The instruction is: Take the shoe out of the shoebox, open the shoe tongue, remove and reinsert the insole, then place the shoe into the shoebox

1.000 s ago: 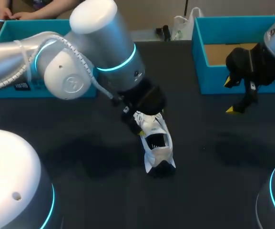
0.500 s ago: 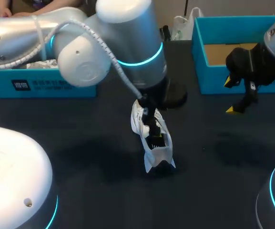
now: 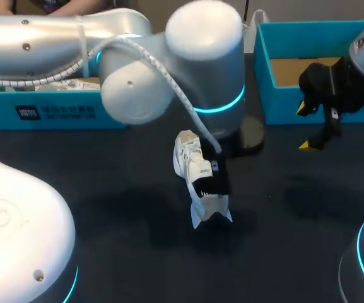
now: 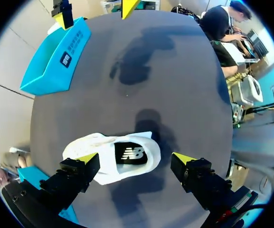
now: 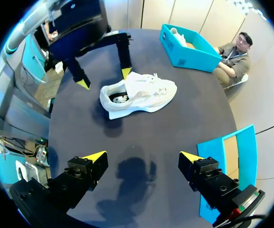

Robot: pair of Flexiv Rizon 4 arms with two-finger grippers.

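- The dark desk (image 3: 118, 189) carries two blue shoeboxes, well apart: one at the far left (image 3: 55, 112), one at the far right (image 3: 279, 104).
- The left arm (image 3: 169, 69) comes in from the left and hangs over the middle of the desk, above the shoe.
- The white shoe (image 3: 197, 170) lies on the desk's middle, outside both boxes, its dark insole showing through the opening.
- The left claw (image 4: 136, 157) is spread apart, straddling the shoe's opening; whether a tip touches it cannot be told.
- The right claw (image 5: 142, 156) is also spread wide, gripping nothing, over bare desk just in front of the right shoebox.
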